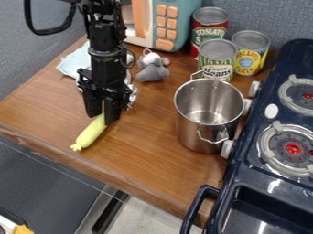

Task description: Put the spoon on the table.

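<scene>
hanging down from the top edge, left of centre, the black robot arm (105, 55) ends in a hand (102, 109) over the wooden desk (143, 141). the hand is open around the upper end of a slim yellow-green toy vegetable (92, 131), which sticks out at a slant toward the lower left, its knobby tip close to the front edge of the desk; whether that tip touches the wood i cannot tell. behind the arm, in the upper left of the frame, lies a pale blue cloth (71, 64), and to the right of the arm sits a grey plush mouse (153, 72). at the top of the frame stands a teal toy microwave (174, 9) with orange buttons. to its right are three upright cans: a red-and-green one (209, 32), a green-labelled one (216, 64) in front of it, and a yellow-and-blue one (250, 52) beside them. nearer the middle stands an open steel pot (198, 132) with wire handles, just beside the dark blue toy stove (247, 171), whose grey burners line the right edge.
</scene>
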Robot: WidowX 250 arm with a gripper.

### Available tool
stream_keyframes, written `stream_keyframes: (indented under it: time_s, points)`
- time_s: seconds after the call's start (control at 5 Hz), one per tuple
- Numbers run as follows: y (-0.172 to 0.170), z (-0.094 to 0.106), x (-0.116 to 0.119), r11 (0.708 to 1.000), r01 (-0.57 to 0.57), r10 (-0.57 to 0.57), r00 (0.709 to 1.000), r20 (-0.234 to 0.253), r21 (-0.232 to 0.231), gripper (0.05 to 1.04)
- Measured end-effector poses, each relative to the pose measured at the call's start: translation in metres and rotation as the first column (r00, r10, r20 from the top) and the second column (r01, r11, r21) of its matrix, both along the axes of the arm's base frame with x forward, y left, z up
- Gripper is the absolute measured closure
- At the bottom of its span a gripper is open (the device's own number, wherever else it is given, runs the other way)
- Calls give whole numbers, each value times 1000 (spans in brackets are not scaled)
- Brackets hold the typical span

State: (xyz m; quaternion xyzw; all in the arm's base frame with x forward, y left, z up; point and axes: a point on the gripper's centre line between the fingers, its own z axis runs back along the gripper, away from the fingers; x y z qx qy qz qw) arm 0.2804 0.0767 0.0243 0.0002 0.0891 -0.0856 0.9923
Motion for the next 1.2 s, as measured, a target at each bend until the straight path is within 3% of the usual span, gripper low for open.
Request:
stream_keyframes:
  time_s: [0.2,0.4,0.8,1.0,1.2]
  points:
    - [0,0,0,1000,-1,1,1000,1,3,85]
    - [-1,0,-2,1000,-9,9,1000,20,4,78]
    - [5,69,-16,993,-116,117,945,306,-22,83]
    - [9,75,-22,993,-117,115,942,314,-14,83]
    - [8,74,-25,993,-122,115,954,277,9,83]
